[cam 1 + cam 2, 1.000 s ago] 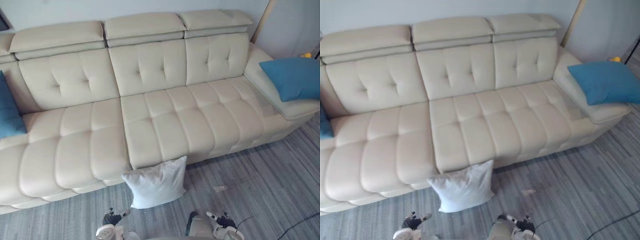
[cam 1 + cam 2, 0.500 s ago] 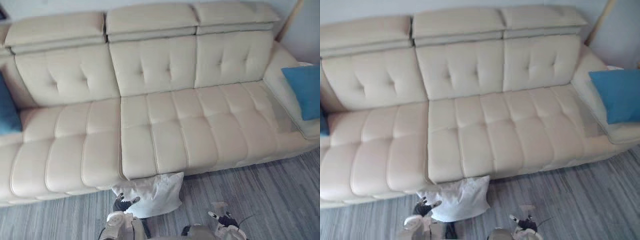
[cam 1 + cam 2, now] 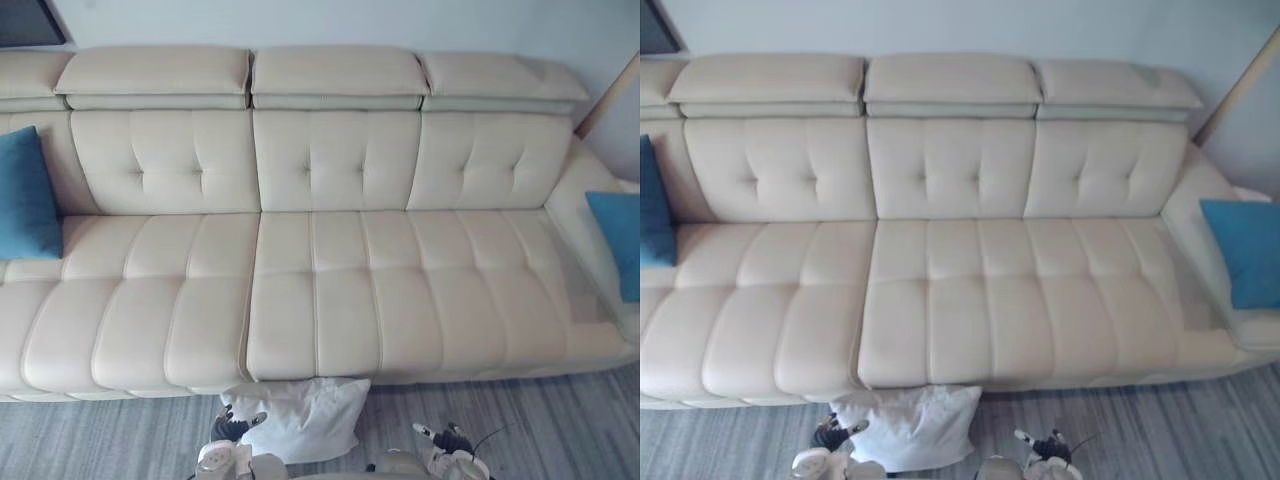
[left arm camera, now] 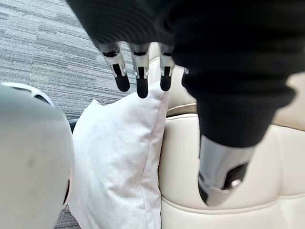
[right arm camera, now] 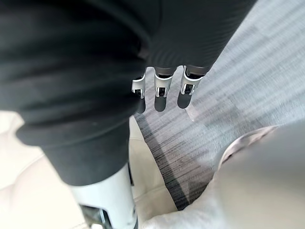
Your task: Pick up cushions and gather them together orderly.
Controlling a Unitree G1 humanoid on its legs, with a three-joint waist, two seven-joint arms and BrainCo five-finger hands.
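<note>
Far left: left blue cushion (image 3: 26,196) stands upright on the cream leather sofa (image 3: 320,300), leaning on the backrest at the left end of the seat.

Low left of centre: my left hand (image 4: 138,72) hangs over the floor (image 3: 540,420) in front of the sofa. In the left wrist view its fingers are straight and spread from the thumb, holding nothing; the dark fingertips sit just above the top edge of the white cushion (image 4: 119,157). I cannot tell whether they touch it.

Centre: the white cushion stands on the grey floor, leaning against the front of the sofa below the seam between two seat sections. It looks slightly rumpled.

Low right of centre: my right hand (image 5: 161,88) hangs beside the sofa's front, fingers straight and pointing at the floor, thumb apart, holding nothing. It is well apart from the white cushion.

Far right: right blue cushion (image 3: 1245,250) lies on the sofa's right armrest, partly cut off by the view's edge.
</note>
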